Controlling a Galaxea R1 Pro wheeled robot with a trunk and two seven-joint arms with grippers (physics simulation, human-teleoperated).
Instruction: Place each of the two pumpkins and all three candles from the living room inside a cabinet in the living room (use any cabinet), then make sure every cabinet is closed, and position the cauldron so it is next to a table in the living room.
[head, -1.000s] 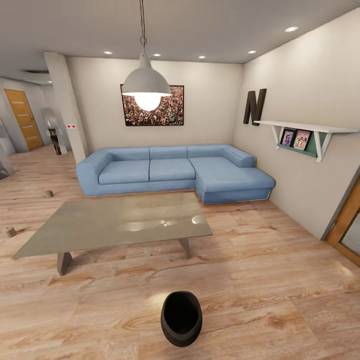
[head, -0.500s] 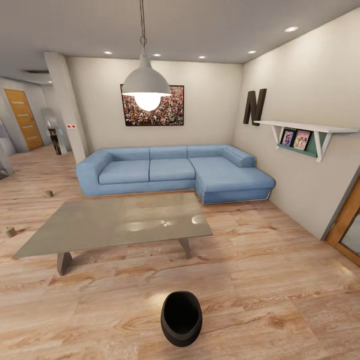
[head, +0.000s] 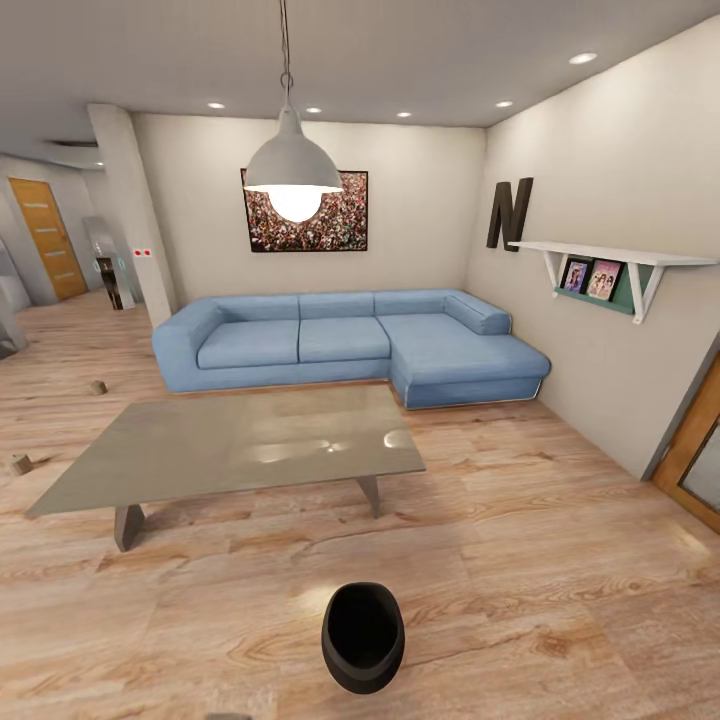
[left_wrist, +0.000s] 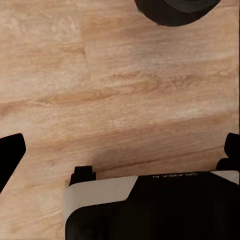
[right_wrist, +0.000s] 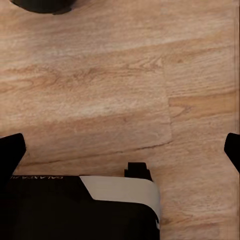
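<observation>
The black cauldron (head: 363, 638) stands on the wood floor just in front of me, a short way from the near edge of the grey slab table (head: 240, 445). Two small brown candles (head: 97, 387) (head: 20, 464) lie on the floor left of the table. The left wrist view looks down at the floor, with the cauldron's rim (left_wrist: 175, 10) at the frame edge and my left gripper (left_wrist: 121, 152) open and holding nothing. My right gripper (right_wrist: 121, 150) is open too, over bare floor, with the cauldron (right_wrist: 42, 5) at the frame's corner. The pumpkins and the cabinet are out of view.
A blue corner sofa (head: 350, 345) stands against the back wall behind the table. A pendant lamp (head: 293, 170) hangs over the table. A wall shelf (head: 610, 262) juts out on the right. A wooden door (head: 695, 450) is at the right edge. My own base (left_wrist: 150, 205) is under both grippers.
The scene and camera are still. A small grey sliver has come up at the bottom edge of the head view, left of the cauldron.
</observation>
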